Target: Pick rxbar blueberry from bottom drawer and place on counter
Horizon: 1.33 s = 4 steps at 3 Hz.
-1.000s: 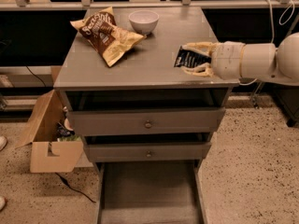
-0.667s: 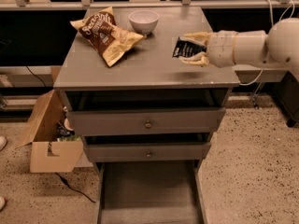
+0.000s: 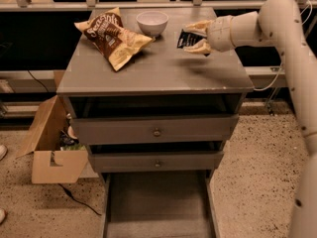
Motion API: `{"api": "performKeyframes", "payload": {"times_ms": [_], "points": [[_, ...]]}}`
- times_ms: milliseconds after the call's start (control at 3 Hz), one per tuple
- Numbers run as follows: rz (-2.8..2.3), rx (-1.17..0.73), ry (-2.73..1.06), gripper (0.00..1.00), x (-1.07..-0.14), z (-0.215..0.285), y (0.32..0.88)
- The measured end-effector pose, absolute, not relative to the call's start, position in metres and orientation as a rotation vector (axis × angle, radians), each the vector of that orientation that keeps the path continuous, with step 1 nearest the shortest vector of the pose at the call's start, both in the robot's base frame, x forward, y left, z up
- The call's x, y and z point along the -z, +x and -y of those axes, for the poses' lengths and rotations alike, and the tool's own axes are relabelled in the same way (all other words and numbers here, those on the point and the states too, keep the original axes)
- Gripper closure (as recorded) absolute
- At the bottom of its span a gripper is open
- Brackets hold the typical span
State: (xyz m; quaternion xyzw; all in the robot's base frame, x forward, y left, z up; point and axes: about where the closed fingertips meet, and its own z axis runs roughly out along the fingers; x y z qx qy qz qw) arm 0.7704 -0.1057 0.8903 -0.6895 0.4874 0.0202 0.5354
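1. The arm has carried the gripper farther up the frame. It is now over the upper right of the counter, fingers clamped on the rxbar blueberry, which is held above the surface.
2. The bottom drawer stands pulled out at lower centre.
3. A chip bag lies upper left — a white bowl just beside it.

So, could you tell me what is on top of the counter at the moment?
The counter bears a chip bag and a white bowl. The gripper holds the rxbar blueberry just above its right rear part. Anything beneath the bag is covered.
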Motion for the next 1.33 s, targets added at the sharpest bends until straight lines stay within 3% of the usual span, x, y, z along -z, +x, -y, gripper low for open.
{"api": "performKeyframes", "payload": {"times_ms": [1333], "points": [[-1.169,-0.114,-1.629,0.06,-0.8890,0.1016,0.7942]]}}
